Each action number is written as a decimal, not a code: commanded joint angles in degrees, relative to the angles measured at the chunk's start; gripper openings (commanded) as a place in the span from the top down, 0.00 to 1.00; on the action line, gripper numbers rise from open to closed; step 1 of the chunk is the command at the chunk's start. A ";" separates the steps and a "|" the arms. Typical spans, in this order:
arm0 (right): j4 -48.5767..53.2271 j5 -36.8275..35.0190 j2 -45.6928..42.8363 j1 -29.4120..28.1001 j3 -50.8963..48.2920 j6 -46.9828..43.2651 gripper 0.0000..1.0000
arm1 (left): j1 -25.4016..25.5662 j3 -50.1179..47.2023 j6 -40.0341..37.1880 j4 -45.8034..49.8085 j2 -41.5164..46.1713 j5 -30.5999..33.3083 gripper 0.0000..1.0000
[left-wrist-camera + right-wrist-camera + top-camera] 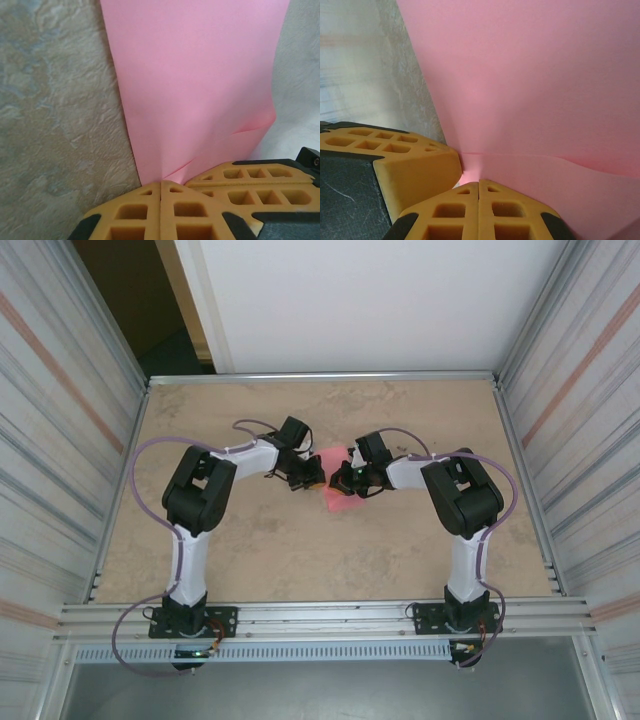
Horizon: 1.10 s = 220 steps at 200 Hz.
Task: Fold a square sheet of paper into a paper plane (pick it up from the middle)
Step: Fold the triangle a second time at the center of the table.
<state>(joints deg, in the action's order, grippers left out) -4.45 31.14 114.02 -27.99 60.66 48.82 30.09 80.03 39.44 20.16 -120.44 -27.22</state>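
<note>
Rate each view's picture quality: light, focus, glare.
Top external view: even, soft light with little shadow; the pink paper is small but clear. Left wrist view: the paper and the table are crisp, but the surface right of the paper is washed pale. Right wrist view: very close, the paper looks soft, and the upper left corner is blurred and glary.

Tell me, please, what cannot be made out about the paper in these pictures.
Top view: the sheet of paper lies partly under the left pincer and right pincer; folds too small.
Wrist views: frame edges cut off its far side; the shut pincers hide its near edge.
</note>
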 commanded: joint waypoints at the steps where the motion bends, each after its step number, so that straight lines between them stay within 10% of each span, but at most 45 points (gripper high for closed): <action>1: 5.87 -1.64 1.46 0.08 -0.38 -0.21 1.00 | 0.50 0.94 -1.88 4.07 -1.99 2.96 0.97; 132: 4.92 -1.41 0.60 2.98 -2.89 -4.11 1.00 | 0.42 3.44 -5.97 7.85 -4.26 4.08 0.99; 220: 5.19 -10.12 -0.88 -0.76 -6.39 11.56 1.00 | 0.09 3.41 -4.66 2.71 5.58 -1.27 0.95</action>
<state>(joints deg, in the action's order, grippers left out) -6.72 28.01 111.61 -27.46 57.08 54.33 30.24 86.21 33.39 26.33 -122.04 -26.00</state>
